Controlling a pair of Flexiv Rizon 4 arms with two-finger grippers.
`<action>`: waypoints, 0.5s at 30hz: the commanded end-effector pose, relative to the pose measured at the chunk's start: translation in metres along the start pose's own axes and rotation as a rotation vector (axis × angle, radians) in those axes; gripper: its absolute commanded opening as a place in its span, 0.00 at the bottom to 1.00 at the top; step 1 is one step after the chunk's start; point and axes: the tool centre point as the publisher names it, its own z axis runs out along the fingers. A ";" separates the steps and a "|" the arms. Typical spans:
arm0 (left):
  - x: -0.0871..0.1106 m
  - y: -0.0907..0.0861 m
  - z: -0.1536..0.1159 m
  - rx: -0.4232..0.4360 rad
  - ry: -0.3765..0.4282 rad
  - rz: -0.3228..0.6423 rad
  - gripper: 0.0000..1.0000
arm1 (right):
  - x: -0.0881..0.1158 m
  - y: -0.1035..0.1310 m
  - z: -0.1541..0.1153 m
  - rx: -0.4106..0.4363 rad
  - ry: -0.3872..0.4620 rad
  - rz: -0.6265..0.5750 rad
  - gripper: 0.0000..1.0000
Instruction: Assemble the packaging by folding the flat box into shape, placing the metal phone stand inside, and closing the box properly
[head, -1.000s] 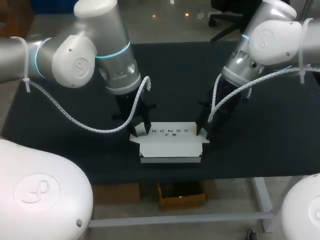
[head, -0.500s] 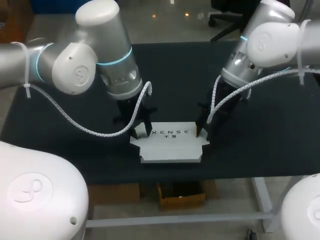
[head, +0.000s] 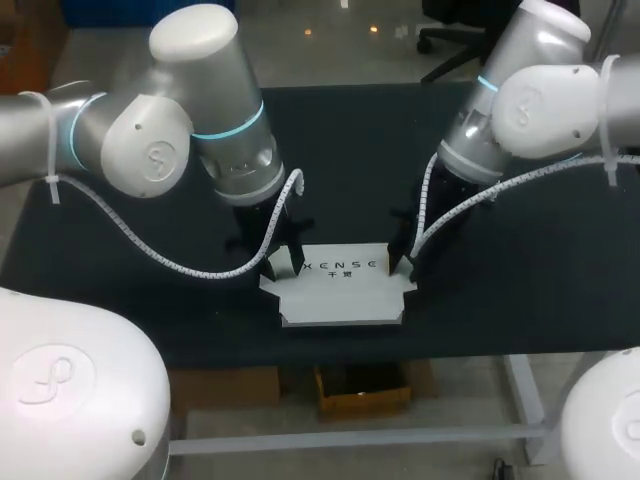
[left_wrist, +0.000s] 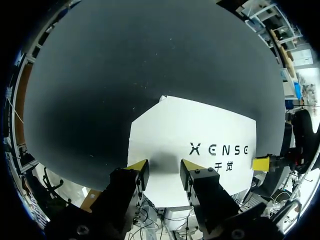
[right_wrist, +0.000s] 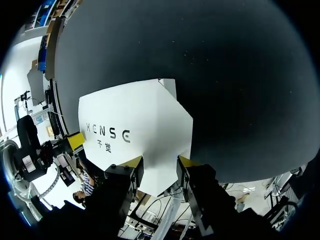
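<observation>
The white box (head: 340, 285) lies partly folded on the black table near its front edge, print side up, with small flaps sticking out at both ends. My left gripper (head: 283, 262) stands over the box's left back corner, and my right gripper (head: 403, 262) over its right back corner. In the left wrist view the box (left_wrist: 200, 145) spreads ahead of the open left gripper (left_wrist: 164, 172), its near edge showing between the yellow tips. The right wrist view shows the box (right_wrist: 135, 130) the same way ahead of the open right gripper (right_wrist: 159, 165). No metal phone stand is in view.
The black table (head: 350, 150) stretches bare behind the box and to both sides. Its front edge (head: 340, 350) runs just below the box. A white cable sleeve hangs from each arm near the box's ends.
My left arm has moved only slightly above the box's left end. The box's front part looks flatter than before. The right arm has tilted a little.
</observation>
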 end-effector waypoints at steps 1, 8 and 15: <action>-0.002 0.003 0.002 0.012 0.003 -0.001 0.41 | -0.002 -0.007 0.001 -0.035 0.007 -0.001 0.40; -0.006 0.003 0.002 0.014 0.014 -0.003 0.42 | -0.004 -0.006 0.002 -0.044 0.008 0.004 0.39; -0.007 0.003 0.006 0.018 0.032 0.006 0.43 | -0.004 -0.005 0.003 -0.057 0.016 0.005 0.39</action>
